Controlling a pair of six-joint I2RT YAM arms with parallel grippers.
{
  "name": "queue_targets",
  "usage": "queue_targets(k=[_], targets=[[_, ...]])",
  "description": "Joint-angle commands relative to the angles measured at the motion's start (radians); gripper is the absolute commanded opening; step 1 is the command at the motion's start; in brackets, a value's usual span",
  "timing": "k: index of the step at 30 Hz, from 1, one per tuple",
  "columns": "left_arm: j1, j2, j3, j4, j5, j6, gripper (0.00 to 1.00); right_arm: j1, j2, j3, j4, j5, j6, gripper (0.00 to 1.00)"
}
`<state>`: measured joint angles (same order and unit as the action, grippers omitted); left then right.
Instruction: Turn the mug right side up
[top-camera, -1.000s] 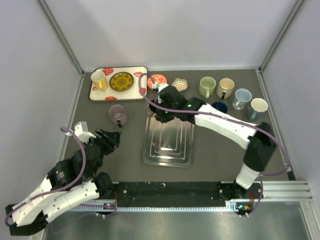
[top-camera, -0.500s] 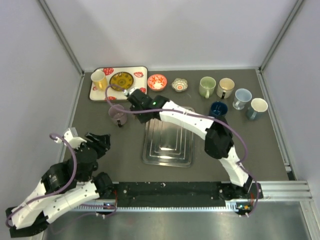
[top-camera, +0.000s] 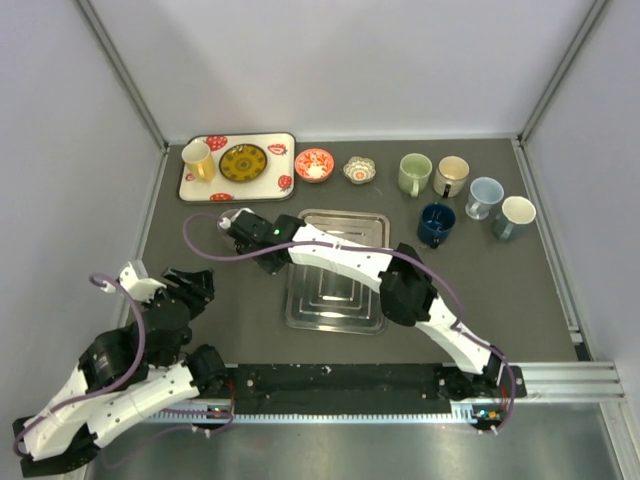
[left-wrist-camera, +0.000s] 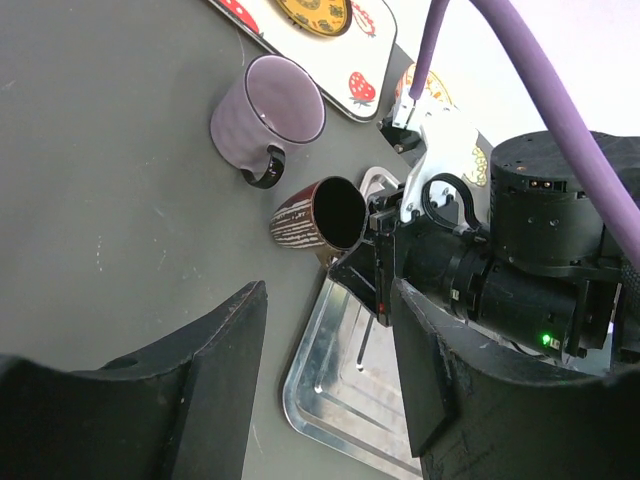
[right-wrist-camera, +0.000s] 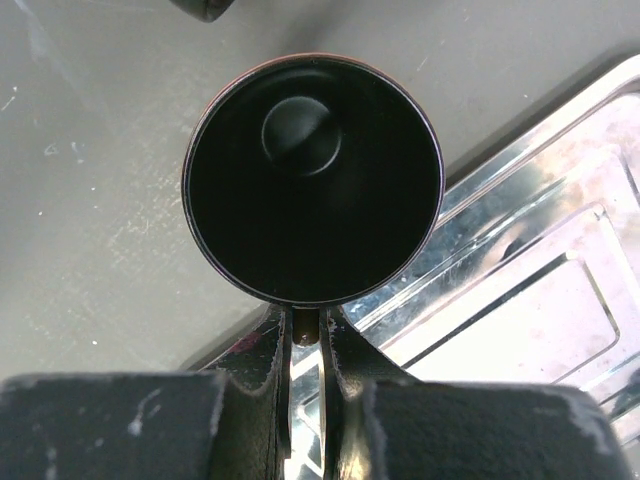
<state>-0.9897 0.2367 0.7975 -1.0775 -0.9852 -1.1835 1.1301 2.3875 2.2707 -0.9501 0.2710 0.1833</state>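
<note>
Right gripper (right-wrist-camera: 305, 328): fingers clamped on handle of striped brown mug (left-wrist-camera: 312, 214). Mug nearly upright, black interior facing gripper, at far-left corner of steel tray (top-camera: 335, 300), left-centre of table (top-camera: 520, 280). Purple mug (left-wrist-camera: 266, 118) just beside it. Left gripper (left-wrist-camera: 325, 390): fingers apart, holding nothing, near table's left edge.

Most likely a robotics lab test cell: a dark bench (top-camera: 480, 285) boxed in by plain white panels (top-camera: 340, 60) on bare metal framing (top-camera: 122, 75), a black mounting rail (top-camera: 340, 380) along its near edge, and assorted mugs (top-camera: 415, 173) in a row at the back.
</note>
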Motion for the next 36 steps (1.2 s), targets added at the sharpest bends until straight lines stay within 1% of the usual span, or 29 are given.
queue_targets(k=[1, 8, 9, 11, 12, 14, 15, 18, 24, 26, 27, 28, 29, 30, 31, 32, 33, 34, 35, 36], targets=[[-0.003, -0.016, -0.004, -0.002, -0.006, -0.004, 0.58, 0.004, 0.016, 0.073, -0.019, 0.034, 0.001, 0.00], [-0.003, -0.023, -0.021, 0.007, 0.003, -0.001, 0.58, 0.007, 0.029, 0.067, -0.024, 0.020, 0.005, 0.00], [-0.003, -0.023, -0.023, 0.007, 0.003, -0.001, 0.58, 0.007, 0.029, 0.069, -0.024, 0.019, 0.005, 0.01], [-0.003, -0.027, -0.026, 0.007, 0.006, -0.001, 0.58, 0.007, 0.027, 0.067, -0.026, 0.016, 0.010, 0.08], [-0.003, -0.027, -0.027, 0.007, 0.006, -0.001, 0.58, 0.008, 0.027, 0.067, -0.026, 0.016, 0.008, 0.16], [-0.003, -0.031, -0.029, 0.008, 0.006, -0.001, 0.58, 0.008, 0.026, 0.067, -0.026, 0.020, 0.012, 0.25], [-0.003, -0.031, -0.029, 0.008, 0.006, -0.001, 0.58, 0.007, 0.019, 0.067, -0.026, 0.023, 0.015, 0.32], [-0.003, -0.033, -0.027, 0.010, 0.005, 0.002, 0.59, 0.007, -0.004, 0.070, -0.024, 0.045, 0.024, 0.42], [-0.003, -0.031, -0.029, 0.021, 0.008, 0.018, 0.60, 0.008, -0.086, 0.092, -0.004, 0.094, 0.036, 0.50], [-0.004, -0.033, -0.030, 0.043, 0.019, 0.047, 0.60, 0.007, -0.166, 0.082, -0.007, 0.115, 0.036, 0.52], [-0.003, -0.033, -0.034, 0.056, 0.023, 0.067, 0.60, 0.007, -0.212, 0.041, -0.009, 0.135, 0.036, 0.54], [-0.003, -0.030, -0.035, 0.074, 0.040, 0.118, 0.60, 0.007, -0.308, 0.006, -0.009, 0.160, 0.032, 0.56], [-0.003, -0.027, -0.037, 0.108, 0.046, 0.142, 0.61, 0.004, -0.373, -0.037, -0.007, 0.219, 0.031, 0.57], [-0.003, -0.022, -0.041, 0.128, 0.051, 0.162, 0.61, 0.003, -0.431, -0.136, -0.006, 0.255, 0.031, 0.58], [-0.003, -0.004, -0.044, 0.151, 0.069, 0.223, 0.63, -0.004, -0.489, -0.195, -0.001, 0.295, 0.027, 0.58], [-0.003, 0.012, -0.046, 0.172, 0.077, 0.252, 0.76, -0.007, -0.622, -0.256, 0.004, 0.365, 0.027, 0.59], [-0.003, 0.033, -0.047, 0.223, 0.088, 0.284, 0.98, -0.010, -0.681, -0.383, 0.022, 0.399, 0.028, 0.59], [-0.003, 0.088, -0.046, 0.241, 0.100, 0.335, 0.99, -0.019, -0.750, -0.446, 0.031, 0.431, 0.041, 0.59], [-0.003, 0.122, -0.041, 0.260, 0.127, 0.353, 0.98, -0.021, -0.865, -0.509, 0.037, 0.476, 0.050, 0.59], [-0.003, 0.159, -0.026, 0.283, 0.137, 0.367, 0.98, -0.023, -0.931, -0.625, 0.045, 0.493, 0.062, 0.60]])
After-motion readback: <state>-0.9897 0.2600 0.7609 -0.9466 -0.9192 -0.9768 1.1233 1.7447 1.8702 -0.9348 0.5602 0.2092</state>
